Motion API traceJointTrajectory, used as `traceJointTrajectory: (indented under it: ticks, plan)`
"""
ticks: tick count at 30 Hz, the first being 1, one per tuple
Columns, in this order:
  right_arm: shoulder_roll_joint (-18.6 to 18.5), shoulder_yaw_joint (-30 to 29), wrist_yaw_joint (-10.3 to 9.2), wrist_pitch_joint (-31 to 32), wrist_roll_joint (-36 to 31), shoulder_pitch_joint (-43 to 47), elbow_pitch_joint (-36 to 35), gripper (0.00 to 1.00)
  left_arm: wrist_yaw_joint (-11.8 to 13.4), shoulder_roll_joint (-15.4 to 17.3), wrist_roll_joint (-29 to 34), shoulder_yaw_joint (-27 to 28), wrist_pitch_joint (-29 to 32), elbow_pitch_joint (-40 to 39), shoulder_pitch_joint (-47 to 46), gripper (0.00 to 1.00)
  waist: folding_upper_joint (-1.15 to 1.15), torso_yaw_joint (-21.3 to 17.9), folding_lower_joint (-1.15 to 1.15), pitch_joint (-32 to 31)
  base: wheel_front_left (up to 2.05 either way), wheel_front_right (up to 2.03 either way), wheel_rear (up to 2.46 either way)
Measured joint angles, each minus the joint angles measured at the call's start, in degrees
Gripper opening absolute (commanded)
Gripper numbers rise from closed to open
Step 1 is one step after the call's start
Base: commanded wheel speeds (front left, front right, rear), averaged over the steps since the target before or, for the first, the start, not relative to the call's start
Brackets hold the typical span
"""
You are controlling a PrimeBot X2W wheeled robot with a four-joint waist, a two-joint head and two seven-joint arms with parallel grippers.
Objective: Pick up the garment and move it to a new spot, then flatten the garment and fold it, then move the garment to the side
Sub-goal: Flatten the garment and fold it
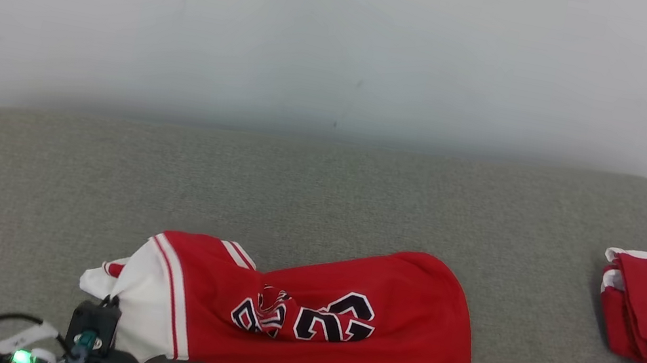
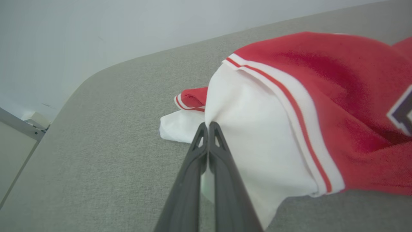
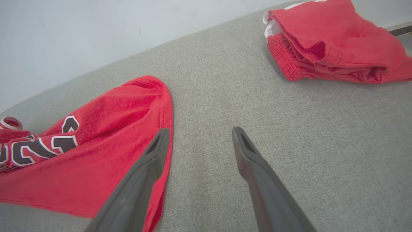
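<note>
The left gripper [image 2: 207,126], at the front-left of the grey upholstered surface [image 1: 321,194], is pressed closed on the white end of the crumpled red-and-white basketball jersey [image 1: 336,337]. The jersey's long axis runs left to right along the front edge. Its red hem ends just beside the right gripper [image 3: 200,131], spread wide and empty, the nearer arm for that hem.

Grey upholstered surface [image 1: 323,181] against plain pale wall [image 1: 349,33]
</note>
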Motion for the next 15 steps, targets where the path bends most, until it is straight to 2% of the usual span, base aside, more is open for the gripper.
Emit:
traceJointTrajectory:
  ticks: [3, 5, 7, 10, 12, 15]
  plan:
    - [0.0, 0.0, 0.00, -0.1, 0.0, 0.5, 0.0, 1.00, 3.3, 1.7, 1.9, -0.3, 0.2, -4.3, 3.5, 0.00, 0.00, 0.9, 0.00, -0.5, 0.00, 0.00, 0.00]
    - [0.0, 0.0, 0.00, -0.1, 0.0, 0.8, 0.0, 1.00, 3.4, 2.1, 2.0, -1.6, 2.4, -6.4, 6.1, 0.00, 0.00, 1.6, 0.00, -0.7, 0.00, 0.00, 0.00]
    - [0.0, 0.3, 0.00, -0.1, 0.0, 0.8, 0.1, 1.00, 0.5, 1.6, 2.0, -4.9, 4.9, -7.8, 7.8, 0.00, 0.00, 2.2, 0.00, -0.9, 0.00, 0.00, 0.00]
    - [0.0, 0.7, 0.00, -0.1, 0.1, 0.9, 0.3, 1.00, -3.6, -1.1, 2.7, -10.3, 7.7, -9.2, 8.1, 0.00, 0.00, 3.0, 0.00, -1.1, 0.00, 0.00, 0.00]
    - [0.0, 0.8, 0.00, -0.1, 0.1, 0.8, 0.4, 1.00, -5.4, -3.3, 3.0, -13.0, 9.5, -9.0, 8.1, 0.00, 0.00, 3.3, 0.00, -1.3, 0.00, 0.00, 0.00]
    - [0.0, 1.1, 0.00, 0.0, 0.1, 0.7, 0.4, 1.00, -6.3, -5.4, 2.7, -14.2, 10.9, -7.9, 7.6, 0.00, 0.00, 3.4, 0.00, -1.6, 0.00, 0.00, 0.00]
